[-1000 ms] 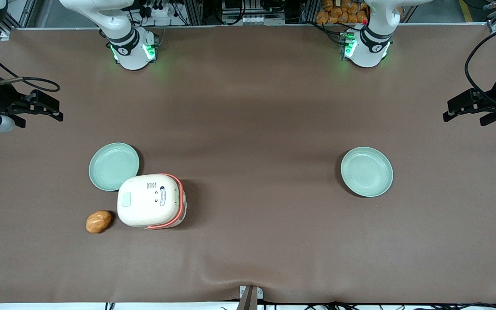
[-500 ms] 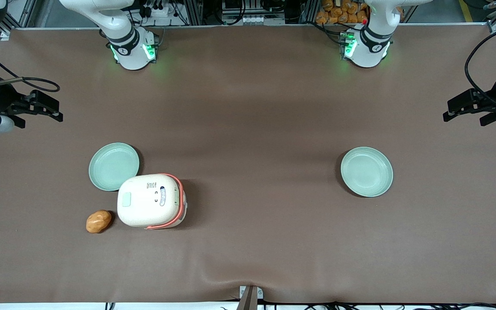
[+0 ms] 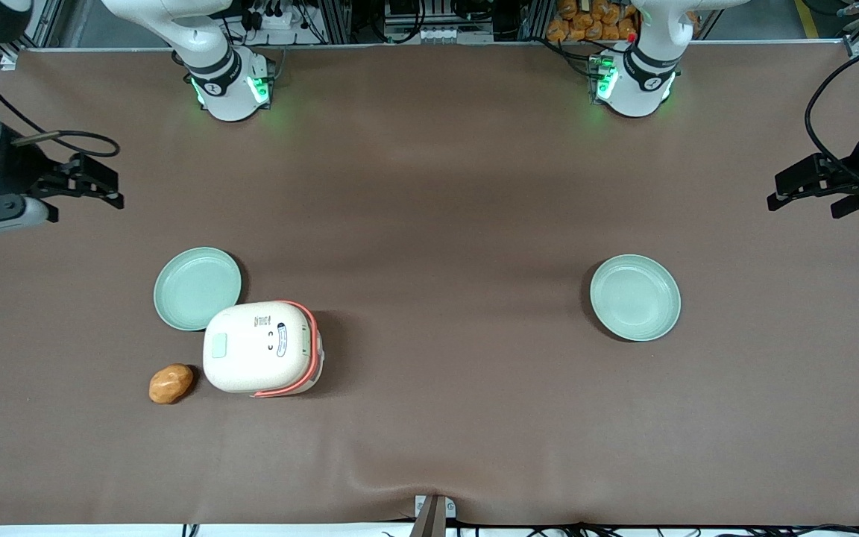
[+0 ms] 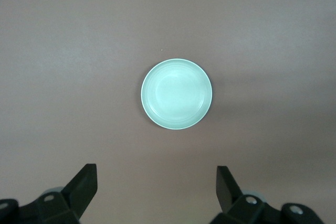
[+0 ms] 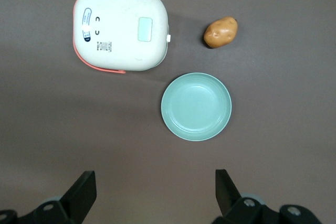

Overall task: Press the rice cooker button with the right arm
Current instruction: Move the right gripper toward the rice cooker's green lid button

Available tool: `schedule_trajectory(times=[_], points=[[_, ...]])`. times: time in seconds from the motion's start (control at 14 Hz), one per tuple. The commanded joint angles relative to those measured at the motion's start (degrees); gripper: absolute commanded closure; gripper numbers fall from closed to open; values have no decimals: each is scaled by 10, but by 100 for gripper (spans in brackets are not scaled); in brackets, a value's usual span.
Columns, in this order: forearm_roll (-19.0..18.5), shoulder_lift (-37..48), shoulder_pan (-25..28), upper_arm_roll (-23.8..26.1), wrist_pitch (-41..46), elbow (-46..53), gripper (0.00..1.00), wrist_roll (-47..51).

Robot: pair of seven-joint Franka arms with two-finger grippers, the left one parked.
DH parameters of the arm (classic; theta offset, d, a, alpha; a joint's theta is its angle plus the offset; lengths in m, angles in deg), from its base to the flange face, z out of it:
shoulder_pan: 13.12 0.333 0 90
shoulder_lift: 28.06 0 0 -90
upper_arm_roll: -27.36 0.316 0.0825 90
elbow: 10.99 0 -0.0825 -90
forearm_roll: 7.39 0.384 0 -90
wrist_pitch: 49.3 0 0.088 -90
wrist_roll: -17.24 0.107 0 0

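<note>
The cream-white rice cooker (image 3: 262, 348) with its coral-orange handle band stands on the brown table, lid shut; it also shows in the right wrist view (image 5: 122, 27). The button (image 3: 219, 345) is a pale mint square flush in the lid (image 5: 145, 29). My right arm's gripper (image 3: 112, 186) hangs at the working arm's end of the table, farther from the front camera than the cooker and well apart from it. Its fingers (image 5: 86, 182) stand wide open with nothing between them, the gripper (image 5: 154, 177) over bare table.
A mint-green plate (image 3: 197, 289) lies right beside the cooker, also seen from the wrist (image 5: 196, 106). A brown potato (image 3: 171, 383) sits next to the cooker, nearer the front camera. Another mint plate (image 3: 634, 297) lies toward the parked arm's end.
The right arm's gripper has shifted a little toward the table's middle. The cooker, plates and potato have not moved.
</note>
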Motion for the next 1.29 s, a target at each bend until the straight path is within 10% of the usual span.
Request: schedule_trajectory(times=[0.0, 0.43, 0.57, 0.93, 1.21], points=[[-5, -5, 4, -1, -7, -3, 0, 3], [1, -53, 41, 0, -134, -1, 2, 10], [2, -70, 45, 0, -170, -1, 45, 9], [4, -113, 48, 0, -240, -2, 98, 10], [8, -153, 46, 0, -286, 1, 100, 10]])
